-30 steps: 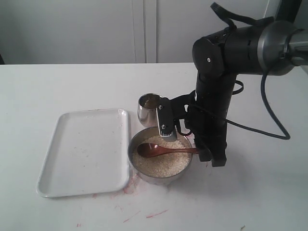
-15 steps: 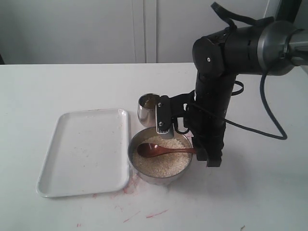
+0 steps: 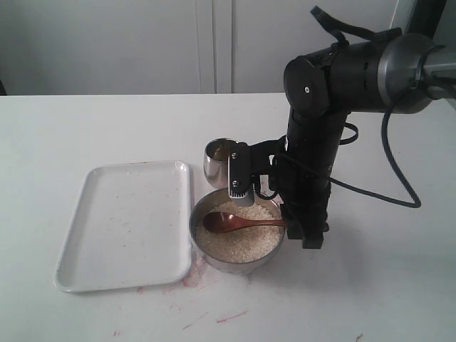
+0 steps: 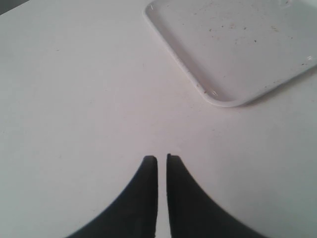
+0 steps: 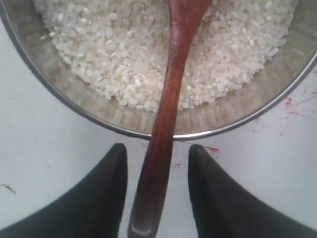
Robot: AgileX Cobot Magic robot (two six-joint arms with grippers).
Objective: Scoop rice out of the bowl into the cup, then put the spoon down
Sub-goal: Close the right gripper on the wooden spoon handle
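The steel bowl (image 3: 201,249) of rice (image 3: 242,244) stands mid-table, with the steel cup (image 3: 216,161) just behind it. The brown spoon (image 3: 229,222) lies head-down on the rice, its handle running out over the rim to the right. My right gripper (image 3: 308,239) hangs over that handle end. In the right wrist view the gripper (image 5: 157,148) is open: its jaws straddle the spoon (image 5: 171,89) handle with a gap on each side, just outside the bowl (image 5: 74,109) and rice (image 5: 109,54). My left gripper (image 4: 162,157) is slightly open and empty, above bare table.
A white rectangular tray (image 3: 125,224) lies left of the bowl, almost touching it; the left wrist view shows one corner of the tray (image 4: 237,49). Red smears (image 3: 228,315) mark the table in front of the bowl. The right arm's cable (image 3: 399,192) loops over the table at right.
My right gripper has shifted a little left, toward the bowl, along the spoon handle, and its jaws have narrowed slightly. Spoon, bowl and cup have not moved.
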